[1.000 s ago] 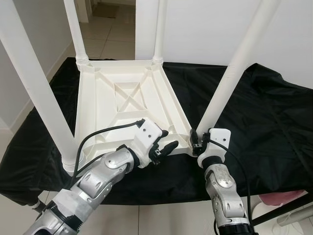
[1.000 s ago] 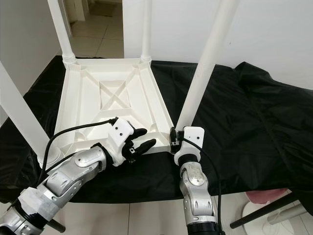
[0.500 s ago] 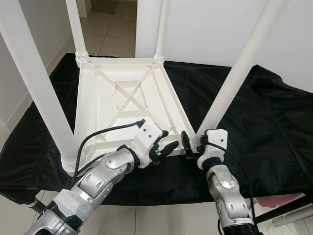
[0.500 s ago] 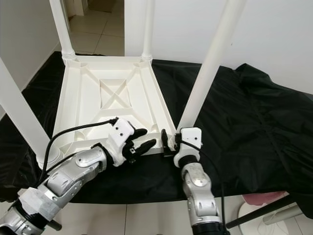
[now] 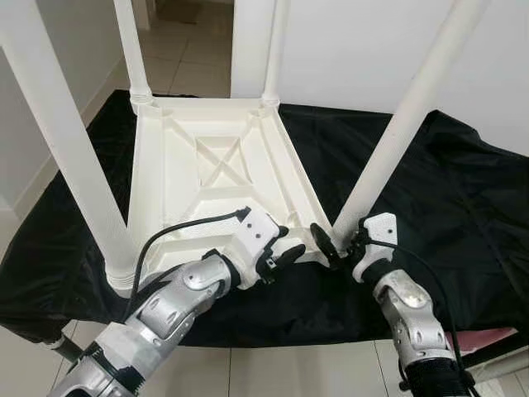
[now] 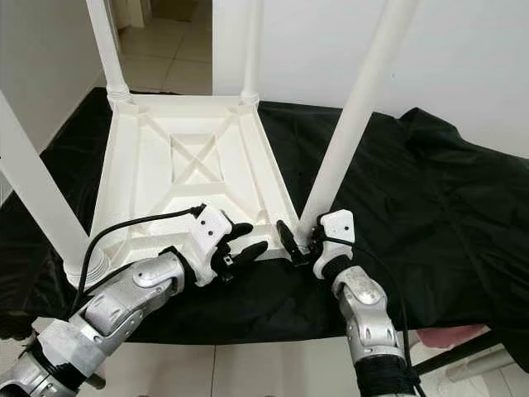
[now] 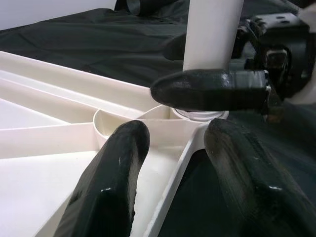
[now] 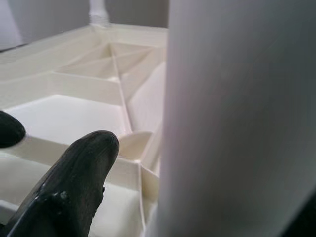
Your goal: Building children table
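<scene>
The upside-down white plastic children's table (image 5: 215, 178) lay on a black cloth (image 5: 446, 198), and its near right white tubular leg (image 5: 395, 141) was being seated. The right gripper (image 5: 335, 246) had its fingers spread around that leg's base; the left gripper (image 5: 285, 248), fingers apart and holding nothing, hovered by the near edge. Done well, the leg would probably be kept upright while the tabletop was steadied. Counted: one tabletop, four legs, two grippers.

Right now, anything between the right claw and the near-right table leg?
Nothing visible. The right claw is already at the base of the near-right leg, where it meets the upturned tabletop. The left claw sits just beside, not between.
</scene>
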You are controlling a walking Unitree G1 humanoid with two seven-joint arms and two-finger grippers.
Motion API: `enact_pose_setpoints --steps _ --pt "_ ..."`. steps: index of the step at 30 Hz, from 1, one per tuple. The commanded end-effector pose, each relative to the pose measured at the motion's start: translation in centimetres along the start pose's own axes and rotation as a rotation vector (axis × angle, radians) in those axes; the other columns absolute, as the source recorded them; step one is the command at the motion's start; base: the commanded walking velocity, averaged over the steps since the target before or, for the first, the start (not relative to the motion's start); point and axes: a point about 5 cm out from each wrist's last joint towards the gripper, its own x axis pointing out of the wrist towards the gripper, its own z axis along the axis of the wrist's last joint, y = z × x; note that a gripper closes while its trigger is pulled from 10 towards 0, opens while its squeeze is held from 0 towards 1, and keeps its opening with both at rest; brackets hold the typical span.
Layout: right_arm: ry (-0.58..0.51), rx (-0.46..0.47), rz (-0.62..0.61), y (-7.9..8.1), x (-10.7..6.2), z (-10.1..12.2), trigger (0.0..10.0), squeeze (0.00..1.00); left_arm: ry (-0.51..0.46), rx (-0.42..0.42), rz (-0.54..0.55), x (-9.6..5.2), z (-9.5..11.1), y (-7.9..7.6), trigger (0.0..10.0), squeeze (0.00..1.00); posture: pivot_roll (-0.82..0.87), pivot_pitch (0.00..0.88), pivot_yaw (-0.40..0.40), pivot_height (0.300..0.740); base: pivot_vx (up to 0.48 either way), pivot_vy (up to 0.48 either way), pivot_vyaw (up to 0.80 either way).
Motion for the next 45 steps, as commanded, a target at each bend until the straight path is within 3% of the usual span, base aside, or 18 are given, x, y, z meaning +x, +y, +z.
enact_pose_setpoints --steps 1,9,10,11,12,14,15,22,23,24,25,34,41,45 --pt "0.015 0.009 0.053 -0.4 0.0 -0.2 10.0 0.00 0.009 0.016 -0.210 0.1 -0.1 -1.1 10.0 0.00 0.03 0.000 -0.101 0.740 0.000 0.000 0.00" --pt "0.053 -0.036 0.148 -0.9 0.7 -0.4 9.8 0.00 0.010 0.020 -0.196 -0.2 -0.1 -0.7 10.0 0.00 0.02 0.000 -0.101 0.740 0.000 0.000 0.00" --pt "0.065 -0.043 0.170 -1.1 0.8 -0.5 9.2 0.00 0.012 0.021 -0.197 -0.2 -0.1 -0.7 10.0 0.00 0.02 0.000 -0.097 0.740 0.000 0.000 0.00" --pt "0.065 -0.043 0.170 -1.1 0.8 -0.5 9.2 0.00 0.012 0.021 -0.197 -0.2 -0.1 -0.7 10.0 0.00 0.02 0.000 -0.097 0.740 0.000 0.000 0.00" --pt "0.070 -0.051 0.184 -1.4 0.9 -0.6 4.5 0.00 0.015 0.019 -0.202 -0.1 -0.2 -0.8 10.0 0.00 0.02 0.000 -0.096 0.740 0.000 0.000 0.00" --pt "0.072 -0.056 0.189 -1.5 0.9 -0.6 4.5 0.00 0.016 0.018 -0.207 -0.1 -0.2 -0.8 10.0 0.00 0.01 0.000 -0.094 0.740 0.000 0.000 0.00" --pt "0.082 -0.061 0.184 -1.6 0.8 -0.8 0.0 0.00 0.024 0.014 -0.208 -0.1 -0.4 -0.7 10.0 0.00 0.01 0.000 -0.091 0.740 0.000 0.000 0.00" --pt "0.063 -0.015 0.176 -1.4 0.4 -1.2 0.0 0.00 0.029 0.010 -0.180 -0.2 -0.4 0.2 10.0 0.00 0.00 0.000 -0.085 0.740 0.000 0.000 0.00" --pt "0.061 0.001 0.162 -1.5 0.3 -1.3 2.9 0.00 0.028 0.012 -0.180 -0.2 -0.4 0.3 10.0 0.00 0.00 0.000 -0.085 0.740 0.000 0.000 0.00" --pt "0.061 0.001 0.162 -1.5 0.3 -1.3 2.9 0.00 0.028 0.012 -0.180 -0.2 -0.4 0.3 10.0 0.00 0.00 0.000 -0.085 0.740 0.000 0.000 0.00" --pt "0.058 0.016 0.148 -1.5 0.3 -1.3 10.0 0.00 0.029 0.013 -0.182 -0.2 -0.4 0.3 10.0 0.00 0.00 0.000 -0.085 0.740 0.000 0.000 0.00" --pt "0.005 0.081 0.000 -0.9 0.6 -1.1 10.0 0.00 0.035 0.023 -0.203 -0.1 -0.5 0.2 10.0 0.00 -0.01 0.000 -0.063 0.740 0.000 0.000 0.00" --pt "0.010 0.039 -0.057 -0.3 0.8 -1.1 10.0 0.00 0.036 0.022 -0.206 -0.2 -0.5 0.2 10.0 0.00 -0.01 0.000 -0.066 0.740 0.000 0.000 0.00" --pt "0.037 0.020 -0.153 0.1 0.9 -1.4 10.0 0.00 0.035 0.022 -0.204 -0.2 -0.5 0.2 10.0 0.00 0.00 0.000 -0.072 0.740 0.000 0.000 0.00"
